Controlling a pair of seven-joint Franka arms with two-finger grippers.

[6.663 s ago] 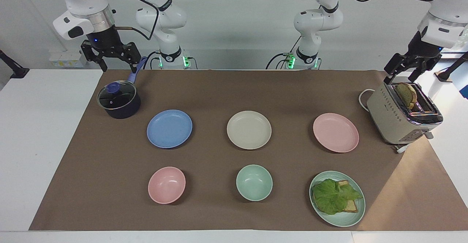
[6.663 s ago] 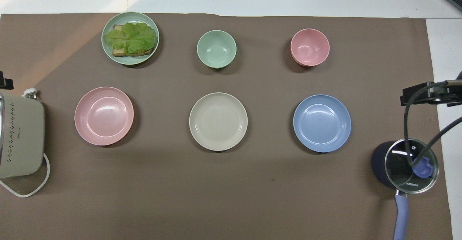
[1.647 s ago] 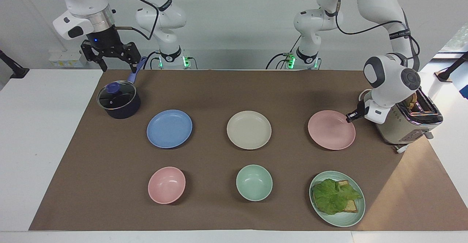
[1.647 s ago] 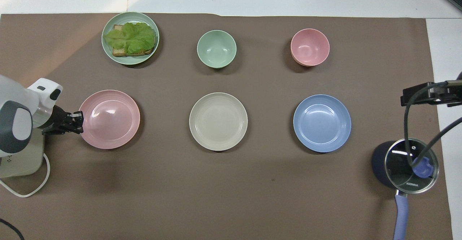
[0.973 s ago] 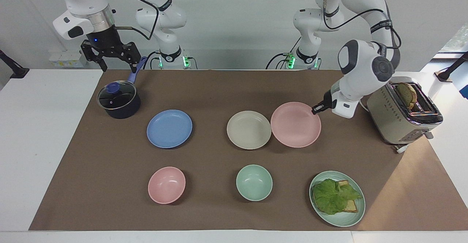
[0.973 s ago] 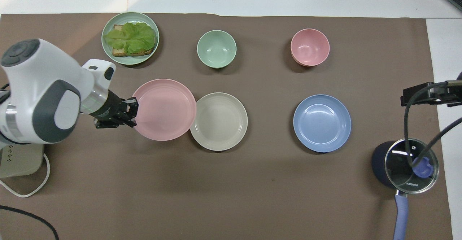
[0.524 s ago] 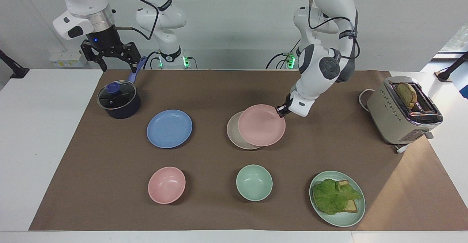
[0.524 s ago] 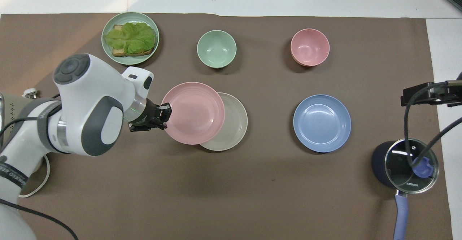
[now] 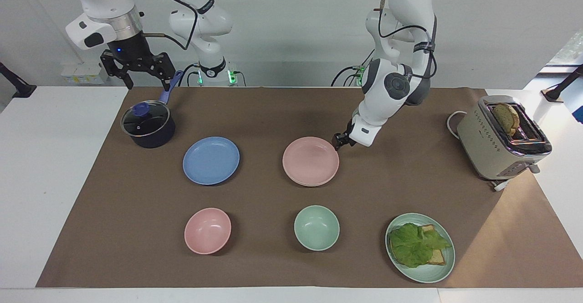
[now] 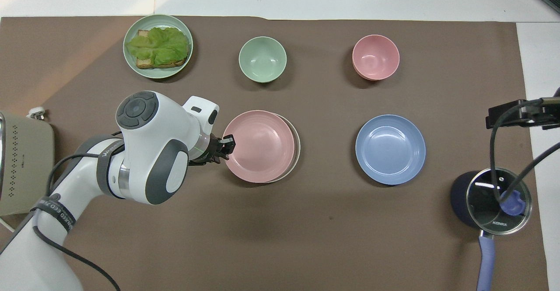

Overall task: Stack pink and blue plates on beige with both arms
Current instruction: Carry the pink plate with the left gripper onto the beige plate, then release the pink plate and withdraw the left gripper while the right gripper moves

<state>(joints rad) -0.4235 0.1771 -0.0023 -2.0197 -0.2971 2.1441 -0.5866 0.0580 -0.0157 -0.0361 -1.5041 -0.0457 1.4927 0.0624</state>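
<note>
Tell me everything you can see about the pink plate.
The pink plate is shallow, round, matte and pale, plastic by the look of it. It lies level on the beige plate, slightly off-centre so a beige sliver shows. The left gripper is at its rim, toward the left arm's end. The blue plate lies apart beside it.

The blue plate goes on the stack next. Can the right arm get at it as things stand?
Probably yes: the right pincer hangs open above the saucepan, and the blue plate lies uncovered beside that pan with bare mat around it.
</note>
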